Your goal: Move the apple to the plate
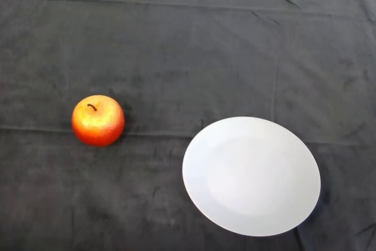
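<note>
A red apple (pixel 98 120) sits stem-up on the dark desk (pixel 188 45), left of the empty white plate (pixel 251 176), well apart. No hand shows. Approach from above and grasp its sides firmly.

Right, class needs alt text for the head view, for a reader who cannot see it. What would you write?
A red-and-yellow apple sits stem up on a dark cloth, left of a white plate that holds nothing. The two are apart, with the plate nearer the camera.
</note>
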Action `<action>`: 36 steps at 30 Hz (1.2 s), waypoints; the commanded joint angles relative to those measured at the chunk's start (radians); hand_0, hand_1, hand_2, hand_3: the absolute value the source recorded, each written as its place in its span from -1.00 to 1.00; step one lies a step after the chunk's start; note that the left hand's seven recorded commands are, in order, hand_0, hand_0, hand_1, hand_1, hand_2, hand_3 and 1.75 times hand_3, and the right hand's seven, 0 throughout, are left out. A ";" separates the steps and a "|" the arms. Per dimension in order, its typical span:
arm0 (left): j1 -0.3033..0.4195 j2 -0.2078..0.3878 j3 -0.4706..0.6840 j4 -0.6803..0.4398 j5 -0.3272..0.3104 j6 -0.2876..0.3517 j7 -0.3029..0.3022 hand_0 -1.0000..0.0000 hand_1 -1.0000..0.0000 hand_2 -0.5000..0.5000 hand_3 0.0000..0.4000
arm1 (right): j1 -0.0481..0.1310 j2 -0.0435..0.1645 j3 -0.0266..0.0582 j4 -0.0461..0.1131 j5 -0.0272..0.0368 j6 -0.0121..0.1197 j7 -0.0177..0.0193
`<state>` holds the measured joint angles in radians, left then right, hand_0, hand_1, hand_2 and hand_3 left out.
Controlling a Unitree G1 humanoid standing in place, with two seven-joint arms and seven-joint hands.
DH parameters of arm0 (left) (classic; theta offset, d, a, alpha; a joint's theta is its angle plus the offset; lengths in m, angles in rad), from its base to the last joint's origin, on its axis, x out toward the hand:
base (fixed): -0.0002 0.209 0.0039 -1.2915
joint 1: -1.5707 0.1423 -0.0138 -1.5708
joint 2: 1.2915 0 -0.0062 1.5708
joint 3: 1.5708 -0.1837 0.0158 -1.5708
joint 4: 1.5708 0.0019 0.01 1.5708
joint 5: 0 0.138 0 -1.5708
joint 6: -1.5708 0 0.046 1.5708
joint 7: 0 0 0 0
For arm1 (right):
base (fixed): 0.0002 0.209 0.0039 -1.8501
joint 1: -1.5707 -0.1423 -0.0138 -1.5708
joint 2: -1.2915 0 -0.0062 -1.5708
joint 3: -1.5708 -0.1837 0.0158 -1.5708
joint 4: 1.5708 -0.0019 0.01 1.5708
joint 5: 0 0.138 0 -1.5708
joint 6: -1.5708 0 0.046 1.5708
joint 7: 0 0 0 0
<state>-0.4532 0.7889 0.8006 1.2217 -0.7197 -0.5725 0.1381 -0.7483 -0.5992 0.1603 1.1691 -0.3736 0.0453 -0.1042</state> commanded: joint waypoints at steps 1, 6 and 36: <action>0.001 -0.018 -0.003 -0.042 0.041 0.014 0.010 1.00 1.00 0.00 -1.00 | 0.012 -0.006 -0.0065 0.016 0.0044 -0.008 -0.0010; -0.002 -0.019 -0.004 -0.044 0.050 0.015 0.011 1.00 1.00 0.00 -1.00 | 0.012 -0.006 -0.0065 0.015 0.0045 -0.008 -0.0010; -0.133 -0.090 -0.223 -0.074 0.250 0.045 -0.155 1.00 1.00 0.00 -1.00 | 0.015 -0.006 -0.0067 0.010 0.0055 -0.006 -0.0005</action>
<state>-0.5736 0.7018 0.5895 1.1842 -0.4817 -0.5428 -0.0168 -0.7483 -0.5989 0.1603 1.1697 -0.3737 0.0399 -0.1042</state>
